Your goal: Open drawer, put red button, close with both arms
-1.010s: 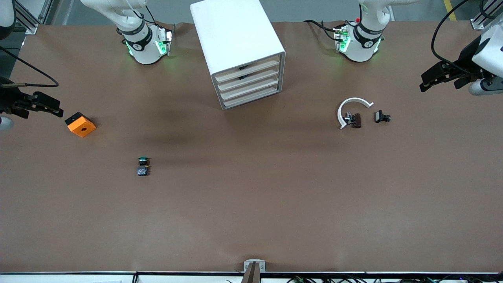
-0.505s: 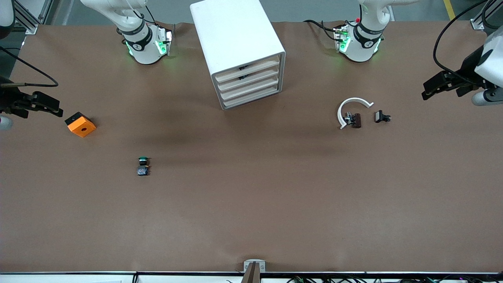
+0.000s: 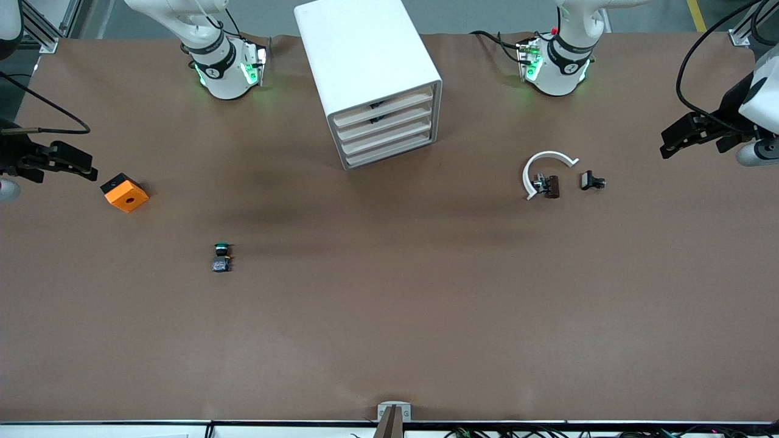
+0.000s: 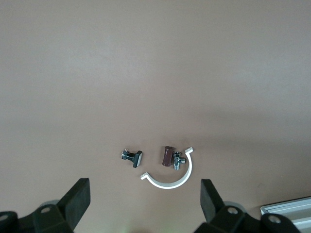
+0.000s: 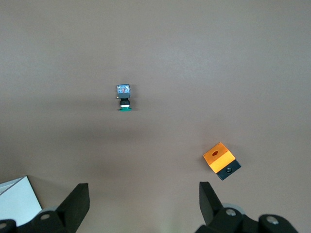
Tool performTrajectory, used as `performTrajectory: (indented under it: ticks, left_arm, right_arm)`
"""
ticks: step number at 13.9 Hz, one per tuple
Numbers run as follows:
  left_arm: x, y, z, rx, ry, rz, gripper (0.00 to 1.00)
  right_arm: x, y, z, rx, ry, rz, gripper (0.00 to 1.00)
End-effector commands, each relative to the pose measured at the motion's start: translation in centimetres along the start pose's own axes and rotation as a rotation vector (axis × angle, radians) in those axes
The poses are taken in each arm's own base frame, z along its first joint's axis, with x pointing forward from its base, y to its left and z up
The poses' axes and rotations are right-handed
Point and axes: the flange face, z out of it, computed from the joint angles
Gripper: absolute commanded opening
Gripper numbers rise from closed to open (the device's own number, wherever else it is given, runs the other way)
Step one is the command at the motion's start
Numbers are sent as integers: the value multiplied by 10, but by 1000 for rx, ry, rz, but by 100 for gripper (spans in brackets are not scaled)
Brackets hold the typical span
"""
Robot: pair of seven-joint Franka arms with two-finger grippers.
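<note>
Mid-height in the front view, toward the left arm's end of the table: red button (image 3: 548,185) lies on its side, touching or nearly touching the inside of a white C-shaped clip (image 3: 538,164). Cap reads dark maroon, not bright red.

- Long axis runs roughly along the table's length, cap toward the left arm's end, metal base toward the drawer cabinet (image 3: 365,55). Left wrist view agrees: button (image 4: 168,156) sits in the open mouth of the clip (image 4: 170,182).
- Small black part (image 3: 591,180) just beside the clip, apart from it.
- Left gripper (image 3: 672,139) hangs over the table edge at its own end, fingers spread wide, empty. Button sits between it and the cabinet, slightly lower in the frame.
- Right gripper (image 3: 85,167) waits over the opposite end, just beside the orange box (image 3: 125,192), fingers also apart, empty.
- Green-capped twin (image 3: 221,257) is on the right arm's half, lower in the frame. Not the target.
- Cabinet top centre, all four drawers shut. So step one isn't done.

Judgement: left arm is far nearer the button, so the pick is its job. The clip crowds one side.

No legible brands, labels or writing anywhere.
</note>
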Motion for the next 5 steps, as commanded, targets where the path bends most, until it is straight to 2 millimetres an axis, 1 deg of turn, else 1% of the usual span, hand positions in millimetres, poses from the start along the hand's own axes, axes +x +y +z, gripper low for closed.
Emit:
performTrajectory:
  ticks: [1,5]
  left_arm:
    - [2,-1,-5,8,2,-1,100]
    - [0,0,-5,8,-6,2,100]
  right_arm:
    - [-4,1,-7,-6,2,-12,100]
    - [-3,0,-7,-11,6,-13,100]
